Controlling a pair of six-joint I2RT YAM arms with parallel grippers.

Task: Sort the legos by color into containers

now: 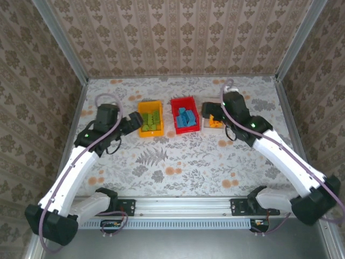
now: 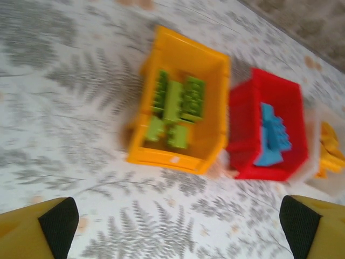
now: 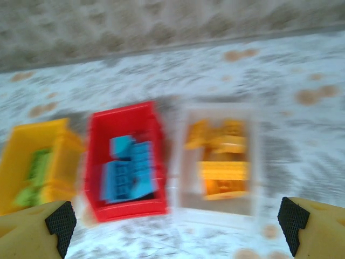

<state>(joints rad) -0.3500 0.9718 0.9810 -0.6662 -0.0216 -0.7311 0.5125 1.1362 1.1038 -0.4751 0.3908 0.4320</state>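
Green studded plastic bricks (image 2: 175,105) all in yellow-orange plastic bin (image 2: 213,118), blue bricks (image 2: 272,135) in red bin (image 2: 242,124), orange bricks (image 3: 221,162) in white bin (image 3: 253,156). Left gripper (image 2: 178,226) spread wide, nothing held, near yellow-orange bin. Right gripper (image 3: 175,226) same, by white bin.

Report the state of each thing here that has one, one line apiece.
yellow-orange bin: upright, holds the green legos
red bin: upright, holds the blue legos
white bin: upright, holds the orange legos
left gripper: open, empty, beside the yellow-orange bin
right gripper: open, empty, by the white bin
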